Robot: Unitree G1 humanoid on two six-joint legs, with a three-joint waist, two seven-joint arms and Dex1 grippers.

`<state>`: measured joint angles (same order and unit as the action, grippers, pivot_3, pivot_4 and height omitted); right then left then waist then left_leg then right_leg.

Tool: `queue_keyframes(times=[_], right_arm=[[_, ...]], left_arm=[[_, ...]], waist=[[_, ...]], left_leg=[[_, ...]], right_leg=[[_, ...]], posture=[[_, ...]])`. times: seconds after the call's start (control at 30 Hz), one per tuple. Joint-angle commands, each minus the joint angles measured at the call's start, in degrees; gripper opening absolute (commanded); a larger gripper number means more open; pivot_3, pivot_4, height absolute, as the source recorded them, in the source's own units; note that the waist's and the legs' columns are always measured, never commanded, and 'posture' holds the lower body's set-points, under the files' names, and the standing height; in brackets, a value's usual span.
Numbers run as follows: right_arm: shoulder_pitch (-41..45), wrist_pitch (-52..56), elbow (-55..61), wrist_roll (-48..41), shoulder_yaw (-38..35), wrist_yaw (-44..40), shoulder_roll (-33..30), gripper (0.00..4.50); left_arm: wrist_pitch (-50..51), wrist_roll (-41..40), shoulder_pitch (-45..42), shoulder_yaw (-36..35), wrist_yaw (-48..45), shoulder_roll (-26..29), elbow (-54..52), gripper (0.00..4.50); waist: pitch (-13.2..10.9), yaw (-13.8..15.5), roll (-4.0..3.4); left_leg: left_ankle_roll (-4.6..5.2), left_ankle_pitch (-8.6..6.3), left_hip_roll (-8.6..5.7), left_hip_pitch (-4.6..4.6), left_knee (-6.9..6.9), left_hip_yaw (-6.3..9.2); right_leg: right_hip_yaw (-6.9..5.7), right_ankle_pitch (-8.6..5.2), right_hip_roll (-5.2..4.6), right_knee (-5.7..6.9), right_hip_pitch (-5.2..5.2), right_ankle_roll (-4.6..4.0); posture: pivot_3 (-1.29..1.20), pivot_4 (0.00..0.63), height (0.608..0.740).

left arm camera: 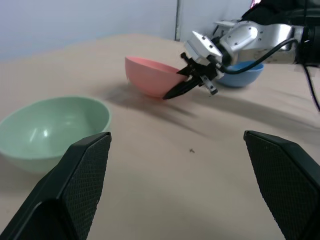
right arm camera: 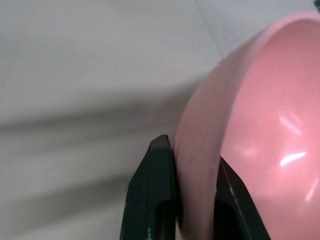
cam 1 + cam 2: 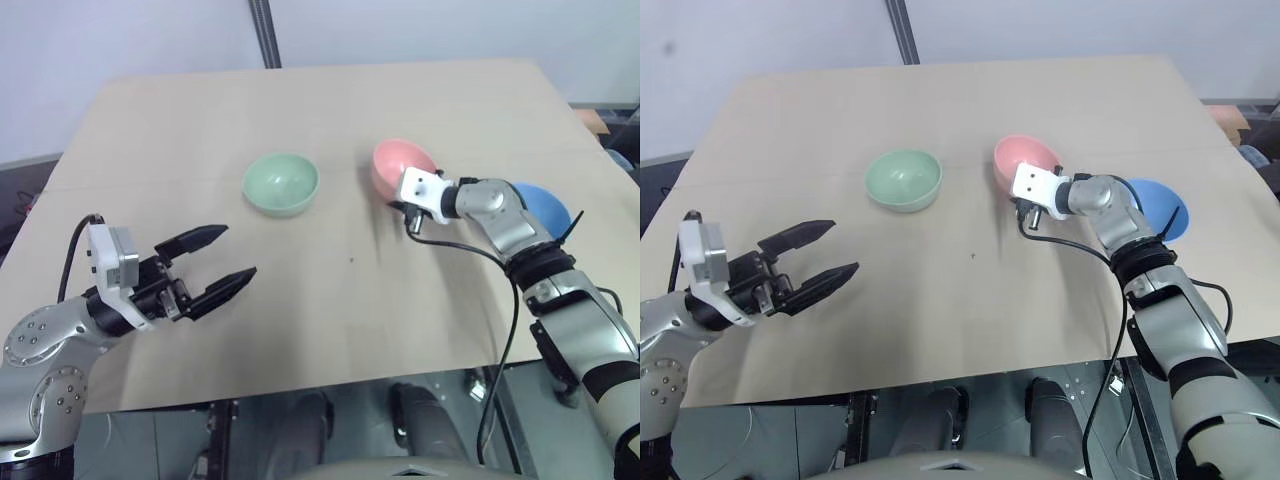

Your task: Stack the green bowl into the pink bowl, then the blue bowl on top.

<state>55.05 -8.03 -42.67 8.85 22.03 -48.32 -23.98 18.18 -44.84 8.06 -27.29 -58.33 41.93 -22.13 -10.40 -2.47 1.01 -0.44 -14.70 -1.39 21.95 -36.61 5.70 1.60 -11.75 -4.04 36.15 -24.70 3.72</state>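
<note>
Item: stacking of three bowls on a table [image 3: 200, 330]; step in hand judged to be the repositioning of the pink bowl [image 3: 398, 160].

Handling advice: the rim grip should be kept firm while the pink bowl, now tipped up on its side, is set down level and mouth-up, so that it can receive the green bowl. A slow release is advised, since a thin-walled bowl pinched at one edge is likely to swing or slip.

Right gripper [image 1: 186, 84]: clenched on the near rim of the pink bowl, one finger [image 2: 152, 195] outside the wall and the other inside. How deep the grip sits cannot be judged well from the close wrist view.

Left gripper [image 3: 222, 258]: spread wide, nothing held or touched, hanging over bare table.

Green bowl [image 3: 281, 183]: upright and empty, ahead of the left gripper and well apart from it, away to the left of the right gripper.

Blue bowl [image 3: 545, 208]: just behind the right forearm, to the right of the right gripper, partly hidden.
</note>
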Motion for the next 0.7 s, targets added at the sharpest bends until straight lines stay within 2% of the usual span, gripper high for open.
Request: queue_keyframes(times=[0.03,0.13,0.23,0.4,0.43,0.53,0.63,0.67,0.7], right_arm=[[-3.3,3.1,14.8,-5.1,-1.3,-7.2,0.0,0.07],[-9.9,11.3,31.7,-8.1,1.0,-13.8,-1.9,0.07],[-15.5,18.7,44.1,-6.7,4.4,-16.3,-3.8,0.07],[-17.9,25.9,48.3,-4.0,8.4,-16.7,-3.4,0.07],[-18.1,26.6,48.3,-4.1,8.3,-16.3,-3.0,0.83],[-17.9,27.4,48.2,-3.2,7.7,-14.3,-2.4,2.03],[-18.1,29.0,50.2,-3.0,5.2,-12.1,-2.9,3.23],[-19.0,31.1,52.5,-4.4,3.4,-11.9,-3.5,3.60],[-20.0,33.5,55.3,-6.3,0.8,-11.5,-4.1,3.60]], left_arm=[[-1.8,-0.3,0.0,-2.0,0.0,-0.8,-0.5,4.50],[-2.4,0.7,-1.0,-1.7,0.4,-1.1,1.2,4.50],[-2.8,1.9,-2.3,-1.1,1.3,-1.1,2.8,4.50],[-1.6,4.4,-4.7,1.2,3.3,-0.3,4.2,4.50],[-1.3,4.7,-5.2,1.6,3.7,-0.2,4.1,4.50],[-0.6,6.4,-5.8,2.9,4.2,0.7,3.9,4.50],[-1.2,12.2,-5.9,5.1,7.7,1.5,2.6,4.50],[-1.4,16.4,-6.6,6.5,10.1,2.5,2.5,4.50],[-0.6,19.5,-7.9,7.8,12.2,3.7,2.6,4.50]], waist=[[0.0,0.0,0.00],[0.0,0.1,-0.01],[0.0,0.3,0.00],[0.0,0.2,0.03],[0.0,0.2,0.05],[0.0,0.2,0.03],[0.0,0.2,0.04],[0.0,0.2,0.03],[0.0,0.3,0.03]], left_leg=[[0.00,0.00,0.00,-0.01,-0.01,0.00],[0.00,0.00,0.00,0.01,-0.06,0.03],[0.02,-0.02,-0.04,0.04,-0.11,0.08],[0.03,-0.03,-0.07,-0.04,-0.51,0.09],[0.03,-0.03,-0.04,-0.07,-0.55,0.09],[0.03,-0.02,-0.03,-0.13,-0.61,0.11],[0.01,-0.01,-0.03,-0.13,-0.67,0.11],[0.00,-0.01,-0.03,-0.12,-0.67,0.11],[0.00,-0.01,-0.03,-0.10,-0.67,0.12]], right_leg=[[0.00,0.00,0.00,0.05,-0.01,0.00],[0.02,0.00,-0.01,0.23,-0.07,-0.01],[-0.01,0.00,-0.04,0.27,-0.07,0.00],[-0.03,-0.01,-0.03,0.51,0.06,0.01],[-0.03,-0.01,0.00,0.52,0.09,0.01],[-0.04,-0.01,0.02,0.64,0.12,0.00],[-0.04,0.00,0.03,0.68,0.11,0.00],[-0.04,0.00,0.03,0.68,0.11,0.00],[-0.04,0.00,0.03,0.68,0.10,-0.01]], posture=[[0.00,0.150,0.740],[0.00,0.150,0.740],[0.00,0.150,0.740],[0.00,0.150,0.740],[0.00,0.150,0.740],[0.00,0.150,0.740],[0.00,0.150,0.740],[0.00,0.150,0.740],[0.00,0.150,0.740]])
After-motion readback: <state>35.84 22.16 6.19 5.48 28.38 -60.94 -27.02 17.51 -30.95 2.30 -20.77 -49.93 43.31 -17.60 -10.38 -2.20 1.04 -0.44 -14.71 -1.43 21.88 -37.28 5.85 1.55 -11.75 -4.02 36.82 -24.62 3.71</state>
